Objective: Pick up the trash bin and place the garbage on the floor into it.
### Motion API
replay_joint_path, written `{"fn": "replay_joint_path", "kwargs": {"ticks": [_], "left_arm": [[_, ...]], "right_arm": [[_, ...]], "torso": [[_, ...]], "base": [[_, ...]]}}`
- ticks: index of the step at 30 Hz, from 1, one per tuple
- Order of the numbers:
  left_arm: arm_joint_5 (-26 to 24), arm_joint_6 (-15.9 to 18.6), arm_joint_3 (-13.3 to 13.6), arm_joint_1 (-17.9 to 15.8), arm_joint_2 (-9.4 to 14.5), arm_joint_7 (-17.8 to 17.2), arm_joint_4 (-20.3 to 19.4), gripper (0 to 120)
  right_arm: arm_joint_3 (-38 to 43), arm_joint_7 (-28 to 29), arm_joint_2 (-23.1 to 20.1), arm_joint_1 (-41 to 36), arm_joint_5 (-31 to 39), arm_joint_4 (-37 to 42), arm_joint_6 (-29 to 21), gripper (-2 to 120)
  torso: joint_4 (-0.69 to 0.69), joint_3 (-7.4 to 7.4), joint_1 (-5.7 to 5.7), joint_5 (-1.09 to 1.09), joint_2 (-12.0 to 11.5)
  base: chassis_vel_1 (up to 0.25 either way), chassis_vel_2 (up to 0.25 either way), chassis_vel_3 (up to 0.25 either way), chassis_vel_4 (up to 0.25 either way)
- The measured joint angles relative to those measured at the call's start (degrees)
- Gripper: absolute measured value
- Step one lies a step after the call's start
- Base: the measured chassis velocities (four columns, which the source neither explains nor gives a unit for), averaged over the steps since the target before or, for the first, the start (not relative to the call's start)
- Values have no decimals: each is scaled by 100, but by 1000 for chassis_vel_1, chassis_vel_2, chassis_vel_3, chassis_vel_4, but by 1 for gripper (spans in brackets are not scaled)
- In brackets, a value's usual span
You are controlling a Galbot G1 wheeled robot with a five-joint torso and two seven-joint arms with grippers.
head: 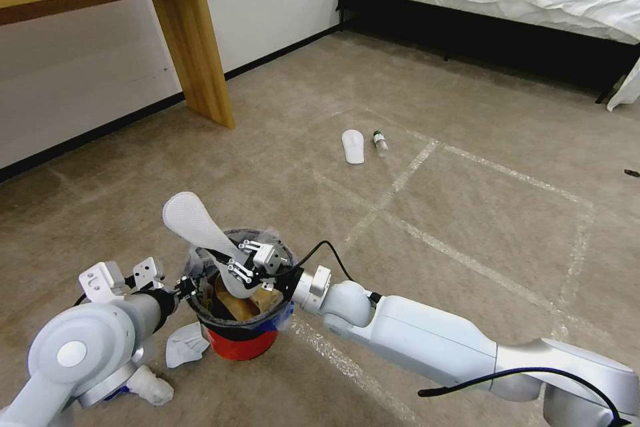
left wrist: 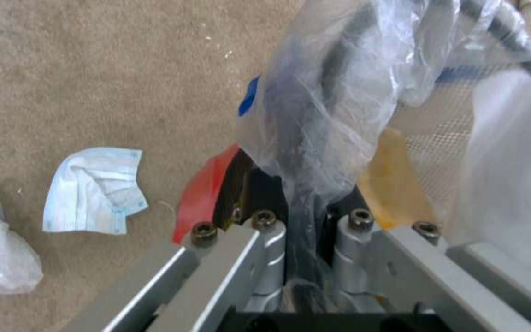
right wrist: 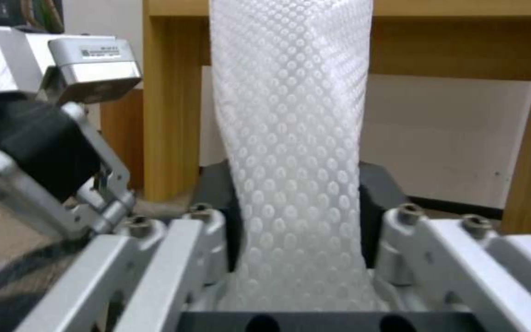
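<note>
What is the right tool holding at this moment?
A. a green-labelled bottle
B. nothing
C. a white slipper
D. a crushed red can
C: the right tool is opening around the white slipper, holding it tilted over the open top of the trash bin; in the right wrist view the dotted white slipper is still between the pads.

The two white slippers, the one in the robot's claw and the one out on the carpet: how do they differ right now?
The held slipper is still in the right gripper and sticks up, tilted, over the trash bin; the far slipper lies flat on the floor, untouched. The held slipper sits close to the robot; the far slipper lies farther off, beside a small bottle. Both are flat and white.
</note>
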Motion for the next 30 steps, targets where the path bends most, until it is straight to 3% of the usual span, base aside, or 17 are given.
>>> {"fn": "replay_joint_path", "kwargs": {"ticks": [3,13,30], "left_arm": [[-86,-20,-31,-76,36,-33,46,4],[-146,-44,-73,-132,66,-59,136,4],[-182,-87,-15,-354,53,-64,370,4]], "right_arm": [[3,38,7,4,-17,-20,-1,57],[-19,94,132,130,0,-68,-14,89],[79,149,2,404,128,12,-18,91]], "torso": [[0,0,0,-1,0],[1,0,0,0,0],[1,0,0,0,0]], "base": [[0,0,0,0],[0,0,0,0],[0,0,0,0]]}}
